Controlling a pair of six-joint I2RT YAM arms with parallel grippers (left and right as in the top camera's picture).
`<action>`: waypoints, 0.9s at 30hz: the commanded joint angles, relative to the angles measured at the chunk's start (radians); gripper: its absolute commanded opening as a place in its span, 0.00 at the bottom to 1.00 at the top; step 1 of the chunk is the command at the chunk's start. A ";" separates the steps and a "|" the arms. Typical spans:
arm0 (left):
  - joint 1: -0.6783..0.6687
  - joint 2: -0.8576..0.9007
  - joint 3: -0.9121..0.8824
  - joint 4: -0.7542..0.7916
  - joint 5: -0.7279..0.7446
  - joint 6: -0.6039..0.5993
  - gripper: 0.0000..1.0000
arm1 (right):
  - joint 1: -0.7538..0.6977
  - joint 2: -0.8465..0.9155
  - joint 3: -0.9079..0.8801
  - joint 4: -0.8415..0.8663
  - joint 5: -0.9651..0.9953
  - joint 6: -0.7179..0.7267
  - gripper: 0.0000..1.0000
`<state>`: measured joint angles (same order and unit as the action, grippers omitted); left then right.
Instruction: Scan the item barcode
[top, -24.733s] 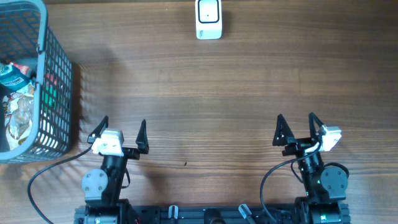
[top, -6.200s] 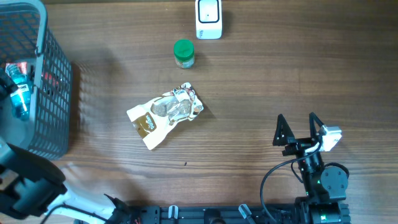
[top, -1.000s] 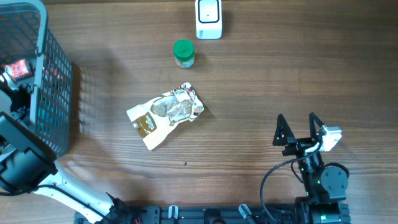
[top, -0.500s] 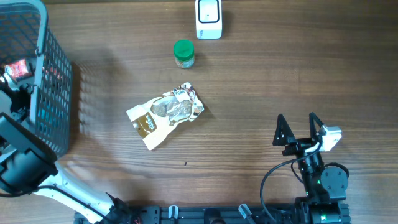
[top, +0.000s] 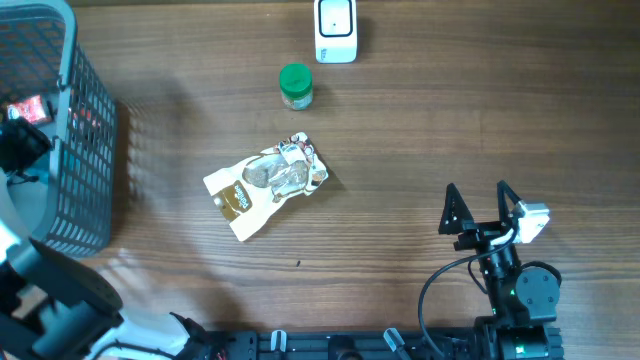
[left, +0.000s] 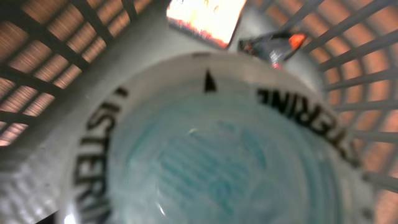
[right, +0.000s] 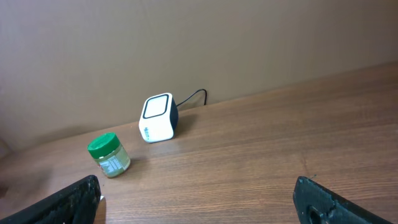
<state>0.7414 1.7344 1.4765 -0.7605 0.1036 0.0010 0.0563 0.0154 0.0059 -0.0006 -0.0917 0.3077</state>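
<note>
A clear teal mouthwash bottle (left: 217, 155) fills the left wrist view, blurred and very close, lying in the grey mesh basket (top: 70, 130). My left gripper (top: 20, 142) reaches down into that basket; its fingers are hidden, so its hold is unclear. The white barcode scanner (top: 335, 30) stands at the table's far edge and also shows in the right wrist view as a white scanner (right: 157, 118). My right gripper (top: 476, 213) rests near the front right, open with nothing between its fingers (right: 81, 199).
A green-lidded jar (top: 295, 86) stands just left of the scanner. A crumpled snack pouch (top: 268, 185) lies mid-table. In the basket are a red-and-yellow packet (left: 205, 18) and a dark item with an orange tip (left: 273, 45).
The left arm's body has shifted toward the table's front edge while its gripper stays inside the basket, slightly farther back. The right arm has not moved.
</note>
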 joint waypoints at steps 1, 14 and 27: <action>0.000 -0.088 0.011 0.007 0.019 -0.010 0.69 | 0.003 -0.008 -0.001 0.002 0.013 -0.017 1.00; 0.000 -0.164 0.021 -0.008 0.020 -0.018 0.69 | 0.003 -0.008 -0.001 0.002 0.013 -0.017 1.00; 0.000 -0.349 0.069 -0.011 0.137 -0.087 0.71 | 0.003 -0.008 -0.001 0.002 0.013 -0.017 1.00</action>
<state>0.7414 1.4647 1.5017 -0.7933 0.1619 -0.0475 0.0563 0.0154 0.0063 -0.0010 -0.0917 0.3077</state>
